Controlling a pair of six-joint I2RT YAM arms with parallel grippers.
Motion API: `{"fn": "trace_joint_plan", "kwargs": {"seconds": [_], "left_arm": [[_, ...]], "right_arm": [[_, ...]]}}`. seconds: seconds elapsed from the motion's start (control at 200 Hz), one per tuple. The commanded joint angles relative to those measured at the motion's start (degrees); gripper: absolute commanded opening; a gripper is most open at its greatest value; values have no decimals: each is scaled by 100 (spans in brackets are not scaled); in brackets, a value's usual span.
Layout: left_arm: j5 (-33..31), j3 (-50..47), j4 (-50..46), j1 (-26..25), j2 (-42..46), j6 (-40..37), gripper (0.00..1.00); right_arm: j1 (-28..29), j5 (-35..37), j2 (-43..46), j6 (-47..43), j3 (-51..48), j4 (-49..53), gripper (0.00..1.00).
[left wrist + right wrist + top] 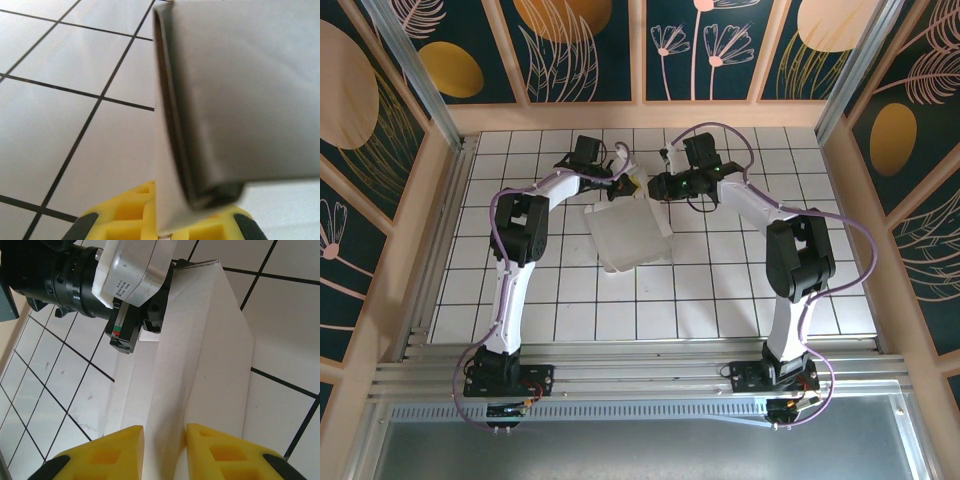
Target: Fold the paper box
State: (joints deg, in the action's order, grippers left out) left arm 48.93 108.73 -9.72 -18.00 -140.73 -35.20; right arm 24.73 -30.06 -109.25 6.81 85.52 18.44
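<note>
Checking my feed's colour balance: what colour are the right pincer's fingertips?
Bright yellow fingertips on the right pincer; the right wrist view shows them best.

White paper box (630, 238), yellow right end effector (165, 429), white table (740, 290) with black grid.

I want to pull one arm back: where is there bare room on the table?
Bare tiles: the near strip between the paper box and the arm bases, and the far right corner past the right arm. Crowded: far centre, where the left gripper and right gripper meet at the box's far edge.
</note>
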Motion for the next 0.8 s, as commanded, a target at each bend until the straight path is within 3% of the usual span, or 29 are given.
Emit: {"fn": "trace_joint_plan", "kwargs": {"seconds": [0.0,0.145,0.275,0.576,0.716,0.796], "left_arm": [[-93,-71,411,-86,241,249,19],[-66,-89,488,-89,230,312,17],[-46,-87,465,-88,230,296,0],[-471,-273,875,-127,307,850,0],[-1139,-352,1214,-212,312,1336,25],[-1251,-320,1330,-230,275,1527,25]], "right_arm": [[32,-153,-123,34,-69,-125,28],[19,-168,-167,29,-63,-130,27],[15,-166,-167,4,-79,-125,26],[-21,-175,-114,122,-182,-232,26],[-17,-245,-138,221,-226,-337,27],[-17,-254,-140,231,-228,-341,27]]}}
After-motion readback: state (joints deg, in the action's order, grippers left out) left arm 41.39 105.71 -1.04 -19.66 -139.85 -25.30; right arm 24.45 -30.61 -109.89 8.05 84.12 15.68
